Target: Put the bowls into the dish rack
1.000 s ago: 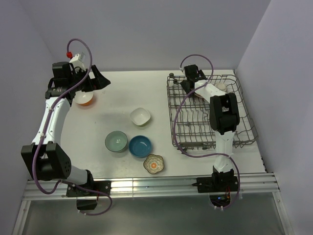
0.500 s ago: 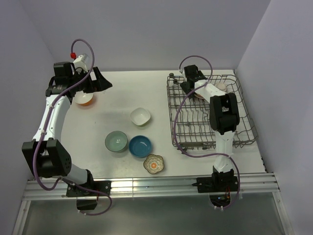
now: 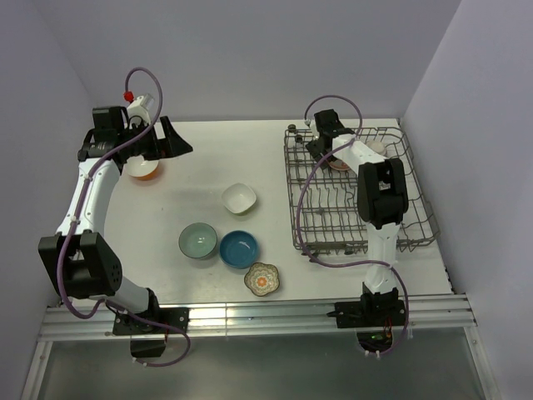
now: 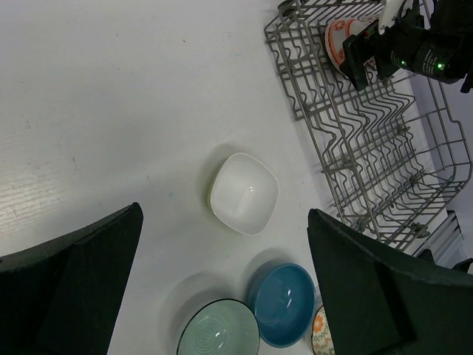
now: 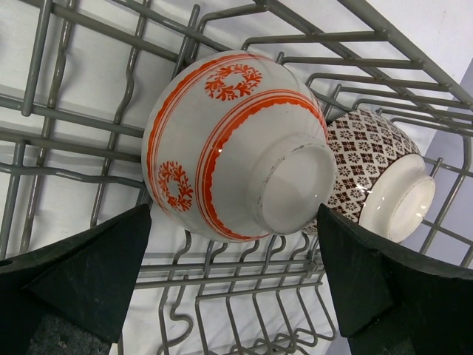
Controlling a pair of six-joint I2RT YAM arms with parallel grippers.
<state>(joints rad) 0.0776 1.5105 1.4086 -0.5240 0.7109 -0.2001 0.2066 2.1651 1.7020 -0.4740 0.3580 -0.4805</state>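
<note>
The dish rack (image 3: 358, 192) stands at the right. An orange-white bowl (image 5: 229, 140) lies on its side among the tines at the rack's far left corner, with a brown patterned bowl (image 5: 369, 163) right behind it. My right gripper (image 5: 233, 281) is open just above the orange-white bowl, fingers wide of it on both sides. On the table lie a white squarish bowl (image 4: 244, 192), a pale teal bowl (image 4: 219, 329), a deep blue bowl (image 4: 284, 303) and a floral bowl (image 3: 262, 279). My left gripper (image 4: 225, 288) is open and empty, high over the far left of the table (image 3: 175, 137).
An orange bowl-like thing (image 3: 144, 169) sits partly hidden under the left arm at the far left. The rack's near rows of tines (image 3: 350, 221) hold nothing. Walls close in at the back and on both sides.
The left wrist has turned slightly, its cable loop shifting. The right gripper and all the bowls stay where they were.
</note>
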